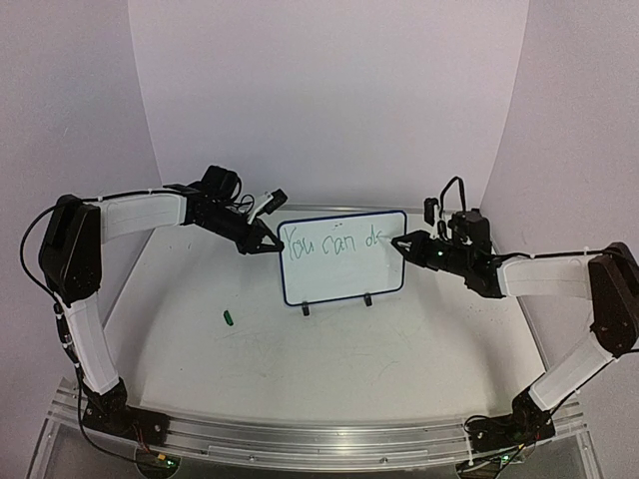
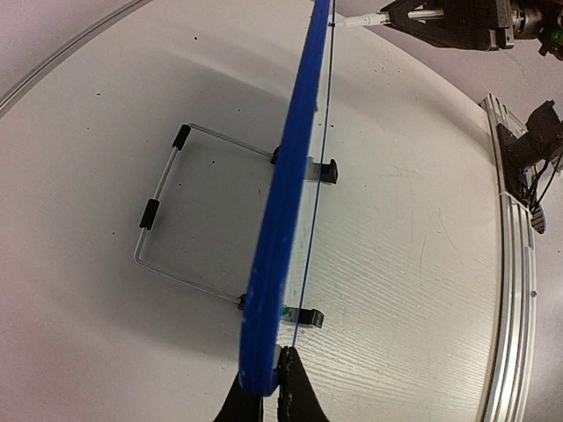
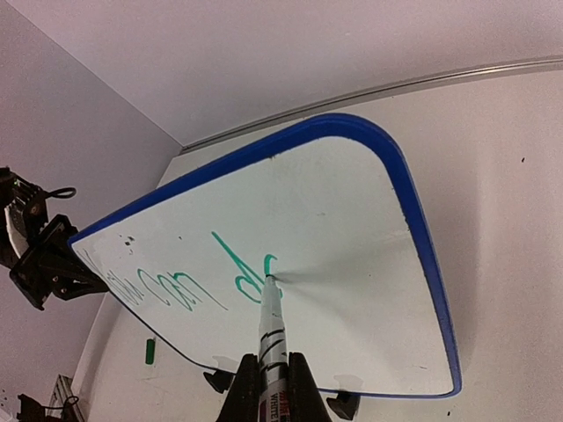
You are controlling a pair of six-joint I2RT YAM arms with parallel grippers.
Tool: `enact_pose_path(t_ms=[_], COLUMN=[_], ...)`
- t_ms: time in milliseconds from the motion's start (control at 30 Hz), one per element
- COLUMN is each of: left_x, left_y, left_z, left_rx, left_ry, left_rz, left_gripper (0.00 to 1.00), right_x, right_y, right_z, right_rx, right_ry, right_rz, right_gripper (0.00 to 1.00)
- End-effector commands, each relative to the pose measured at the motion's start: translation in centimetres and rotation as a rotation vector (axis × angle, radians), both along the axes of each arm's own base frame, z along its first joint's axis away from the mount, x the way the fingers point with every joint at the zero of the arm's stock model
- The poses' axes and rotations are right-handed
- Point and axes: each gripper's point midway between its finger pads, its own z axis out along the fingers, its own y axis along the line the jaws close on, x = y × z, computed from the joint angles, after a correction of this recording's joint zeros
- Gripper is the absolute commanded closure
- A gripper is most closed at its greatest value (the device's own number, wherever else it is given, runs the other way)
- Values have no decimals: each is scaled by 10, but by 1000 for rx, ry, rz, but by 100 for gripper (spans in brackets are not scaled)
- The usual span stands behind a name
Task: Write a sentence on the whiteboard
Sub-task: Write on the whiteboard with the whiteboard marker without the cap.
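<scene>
White tabletop, upright whiteboard between left pincer clamped on its edge and right pincer clamped on marker.

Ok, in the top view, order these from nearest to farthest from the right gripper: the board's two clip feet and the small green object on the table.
1. Right clip foot, just below the right gripper and its marker, under the whiteboard's right half.
2. Left clip foot, under the board's left half.
3. Small green object, on the table left of the board.

whiteboard reads "You can d" and the start of the next letter in green.
</scene>
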Motion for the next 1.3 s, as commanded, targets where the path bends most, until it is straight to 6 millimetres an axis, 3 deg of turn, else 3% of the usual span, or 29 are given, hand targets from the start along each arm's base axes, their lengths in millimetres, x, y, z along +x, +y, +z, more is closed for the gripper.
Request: enact_pose_path(t_ms=[0, 600, 1067, 1267], left_x=[16, 16, 16, 17], left_y=[18, 18, 18, 18], left_z=[-11, -9, -11, -11], left_rx=[104, 104, 105, 105], left_ry=[-80, -83, -81, -80], left_rz=[64, 65, 66, 66], left_gripper=[100, 100, 100, 100], right_x=[-2, 8, 16, 8], right_y=[-9, -13, -3, -1], right_z=[-9, 32, 32, 34], right_rx=[-17, -17, -12, 0], right_ry=[9, -81, -81, -80], right_rz=[-39, -72, -36, -6], right_gripper=[100, 100, 100, 100])
